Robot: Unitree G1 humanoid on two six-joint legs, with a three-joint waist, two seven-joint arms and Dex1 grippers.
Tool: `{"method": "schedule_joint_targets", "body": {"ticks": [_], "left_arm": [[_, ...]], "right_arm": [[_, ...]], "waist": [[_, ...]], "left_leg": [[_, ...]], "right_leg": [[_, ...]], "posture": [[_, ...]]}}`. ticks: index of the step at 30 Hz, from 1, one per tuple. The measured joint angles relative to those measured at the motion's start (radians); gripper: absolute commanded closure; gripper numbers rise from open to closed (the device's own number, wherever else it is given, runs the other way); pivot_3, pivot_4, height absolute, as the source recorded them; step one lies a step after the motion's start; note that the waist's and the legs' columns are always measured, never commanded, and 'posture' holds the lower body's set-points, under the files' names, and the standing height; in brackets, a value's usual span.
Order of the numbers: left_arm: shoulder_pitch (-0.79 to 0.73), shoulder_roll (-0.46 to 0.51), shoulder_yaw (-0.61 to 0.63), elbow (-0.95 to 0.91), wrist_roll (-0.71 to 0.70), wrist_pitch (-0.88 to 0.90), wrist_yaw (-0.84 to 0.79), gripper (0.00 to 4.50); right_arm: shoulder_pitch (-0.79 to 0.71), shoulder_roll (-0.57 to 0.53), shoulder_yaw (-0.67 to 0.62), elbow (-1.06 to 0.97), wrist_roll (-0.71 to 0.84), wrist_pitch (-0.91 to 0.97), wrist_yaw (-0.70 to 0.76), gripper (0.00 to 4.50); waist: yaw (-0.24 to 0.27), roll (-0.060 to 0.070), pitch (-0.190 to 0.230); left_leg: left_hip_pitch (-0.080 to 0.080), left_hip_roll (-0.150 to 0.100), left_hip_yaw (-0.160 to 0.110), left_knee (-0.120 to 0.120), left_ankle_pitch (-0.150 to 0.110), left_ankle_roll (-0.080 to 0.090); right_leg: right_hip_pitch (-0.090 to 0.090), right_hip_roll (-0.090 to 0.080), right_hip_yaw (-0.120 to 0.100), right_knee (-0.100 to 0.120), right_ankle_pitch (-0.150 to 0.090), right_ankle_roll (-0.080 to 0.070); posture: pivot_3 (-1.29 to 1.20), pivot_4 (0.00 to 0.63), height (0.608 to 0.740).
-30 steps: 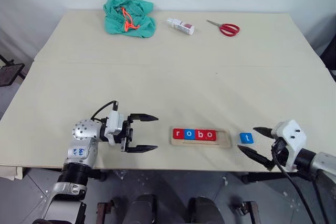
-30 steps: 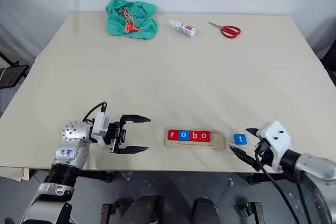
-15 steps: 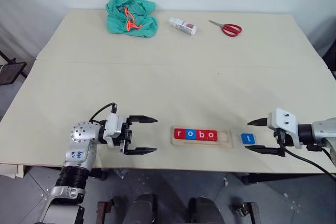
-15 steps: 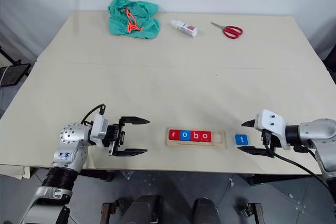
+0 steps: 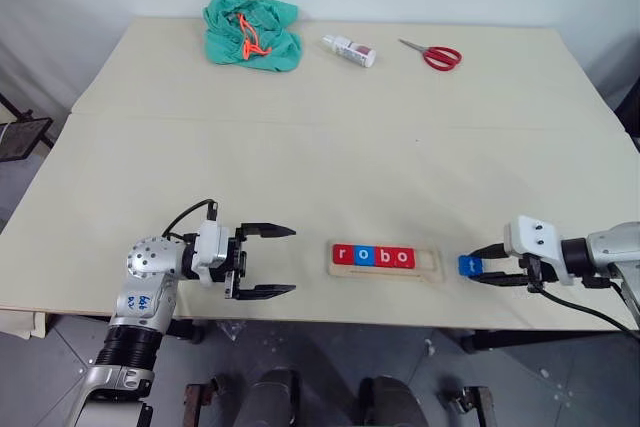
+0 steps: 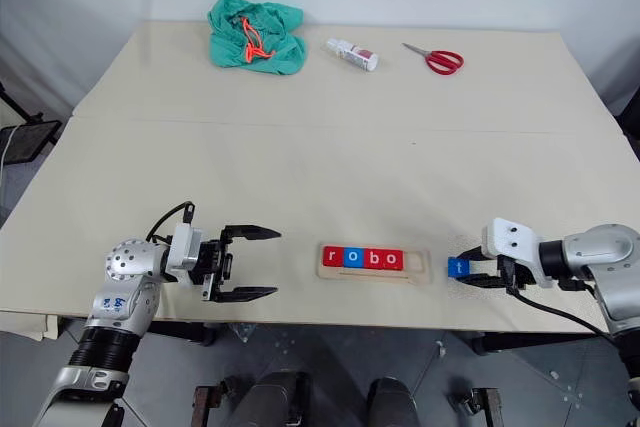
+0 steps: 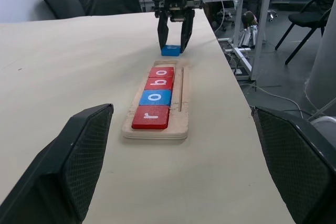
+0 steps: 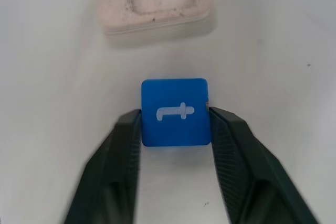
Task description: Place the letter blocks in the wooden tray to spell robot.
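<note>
The blue t block (image 8: pixel 175 112) lies flat on the tabletop (image 5: pixel 330 167) just past the right end of the wooden tray (image 5: pixel 386 261), near the front edge, with its white letter facing up. The right gripper (image 8: pixel 175 129) has its jaws drawn in on the block's two opposite sides, one black finger pressed against each, so the block sits pinched between them while it rests on the surface. The tray holds four letter blocks in a row in its groove: a red r (image 5: pixel 343 255), a blue o (image 5: pixel 362 256), a red b (image 5: pixel 382 257) and a red o (image 5: pixel 402 258), touching one another and reading from the robot's left. The last slot at the tray's right end is bare wood, and the t block lies just beside that end. Well to the left of the tray, the left gripper (image 5: pixel 262 261) hangs level above the front of the tabletop, pointing toward the tray, its jaws spread wide with nothing between them. Along the far edge lie a crumpled green cloth (image 5: pixel 250 29) with an orange cord, a small white bottle (image 5: pixel 348 49) on its side, and red-handled scissors (image 5: pixel 433 54), all well apart from the tray.
</note>
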Motion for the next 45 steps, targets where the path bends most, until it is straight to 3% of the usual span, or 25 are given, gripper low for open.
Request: {"method": "schedule_joint_targets", "body": {"ticks": [10,25,34,42,45], "left_arm": [[-0.053,-0.008,-0.003,0.04,0.0,-0.002,-0.011,0.0],[-0.049,-0.012,-0.002,0.051,0.0,-0.008,-0.008,0.0],[-0.047,-0.01,-0.001,0.047,0.0,-0.011,0.005,0.0],[-0.047,-0.01,-0.001,0.052,0.0,-0.017,0.005,0.0],[-0.054,-0.012,-0.001,0.072,0.001,-0.023,0.004,0.0]], "right_arm": [[-0.034,0.007,-0.022,-0.313,0.144,0.349,-0.089,3.05],[-0.064,0.044,0.072,-0.306,0.104,0.34,-0.085,3.05],[-0.063,0.048,0.092,-0.305,0.078,0.321,-0.07,0.04],[-0.061,0.057,0.017,-0.328,0.113,0.376,-0.126,0.04],[-0.065,0.084,-0.008,-0.35,0.151,0.419,-0.156,0.68]], "waist": [[0.009,0.0,0.0],[0.008,0.0,0.0],[0.009,0.0,0.0],[0.009,0.0,0.0],[0.009,0.0,0.0]], "left_leg": [[0.0,0.0,0.0,0.0,0.0,0.0],[-0.001,0.0,-0.001,0.001,0.0,0.0],[-0.002,0.0,-0.001,0.001,0.0,0.0],[-0.002,-0.001,-0.001,0.001,0.0,0.0],[-0.001,0.0,-0.001,0.001,0.0,0.0]], "right_leg": [[0.0,0.0,0.0,0.0,0.0,0.0],[-0.001,0.0,0.0,0.0,0.0,0.0],[-0.001,0.0,0.0,0.0,0.0,0.0],[-0.001,0.0,0.0,0.0,0.0,0.0],[-0.001,0.0,0.0,0.0,0.0,0.0]], "posture": [[0.0,0.15,0.74],[0.0,0.15,0.74],[0.0,0.15,0.74],[0.0,0.15,0.74],[0.0,0.15,0.74]]}}
